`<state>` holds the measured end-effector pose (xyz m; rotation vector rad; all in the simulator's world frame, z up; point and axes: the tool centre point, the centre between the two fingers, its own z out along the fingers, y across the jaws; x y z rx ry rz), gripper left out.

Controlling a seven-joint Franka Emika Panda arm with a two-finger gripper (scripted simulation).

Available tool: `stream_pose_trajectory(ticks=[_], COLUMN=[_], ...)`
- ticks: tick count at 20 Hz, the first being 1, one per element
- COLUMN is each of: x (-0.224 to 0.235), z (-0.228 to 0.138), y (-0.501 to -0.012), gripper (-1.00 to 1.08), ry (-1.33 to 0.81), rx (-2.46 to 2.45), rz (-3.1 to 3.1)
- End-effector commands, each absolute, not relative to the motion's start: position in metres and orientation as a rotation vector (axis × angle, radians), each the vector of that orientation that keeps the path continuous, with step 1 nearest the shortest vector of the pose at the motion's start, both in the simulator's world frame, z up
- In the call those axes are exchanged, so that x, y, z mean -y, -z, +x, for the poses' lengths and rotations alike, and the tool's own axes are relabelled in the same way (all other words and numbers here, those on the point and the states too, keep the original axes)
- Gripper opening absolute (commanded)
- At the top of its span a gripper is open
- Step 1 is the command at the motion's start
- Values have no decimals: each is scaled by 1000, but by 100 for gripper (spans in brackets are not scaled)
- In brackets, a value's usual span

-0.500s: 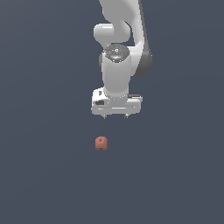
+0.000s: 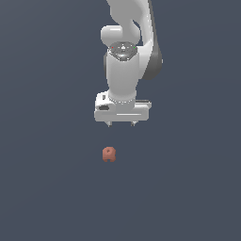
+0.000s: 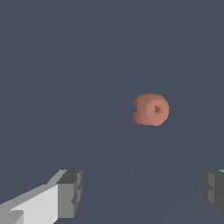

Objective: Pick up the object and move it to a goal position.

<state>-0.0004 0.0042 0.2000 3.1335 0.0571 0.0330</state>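
- The pincer (image 2: 121, 124) hangs at the end of the white arm (image 2: 123, 70), pointing straight down at the dark grey-blue floor (image 2: 47, 188); in the exterior view only two short finger stubs show below the wide white hand body.
- In the wrist view the pincer (image 3: 142, 192) is released: its two grey fingertips (image 3: 70, 194) stand far apart with nothing but bare floor between them, and they grip nothing.
- The gap between the fingertips is several times wider than the object, judged in the wrist view.
- The object (image 2: 108, 154), a small terracotta-red blocky piece, sits on the floor below the pincer and apart from it, with clear space between the finger stubs and its top.
- In the exterior view it lies slightly toward the exterior view's left of the pincer's midline, roughly under the stub on that side.
- Its rounded top and the small notch in its bottom edge show in the exterior view.
- In the wrist view the object (image 3: 151, 109) appears as a rounded reddish lump with a small dark dimple near its middle; it lies ahead of the fingertips, not between them, and nearer the line of the dark fingertip than that of the white-backed one.
- Beyond the object, the floor (image 3: 65, 65) runs on, plain and uniform.
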Motion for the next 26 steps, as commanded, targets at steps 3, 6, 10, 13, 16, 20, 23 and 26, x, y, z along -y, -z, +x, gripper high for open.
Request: stream_pose_trajectory(ticks=[3, 6, 10, 13, 16, 20, 23, 26], x=[-3, -3, 0, 5, 11, 23, 33, 42], z=[0, 0, 4, 10, 17, 30, 40, 47], y=[-202, -201, -196, -188, -176, -154, -135, -118], gripper=[100, 100, 100, 100, 100, 100, 100, 100], ry=[-34, -34, -33, -30, -26, -19, -13, -8], rx=[-58, -58, -53, -45, -33, -13, 4, 18], rz=[3130, 3130, 3131, 3133, 3134, 3137, 3139, 3140])
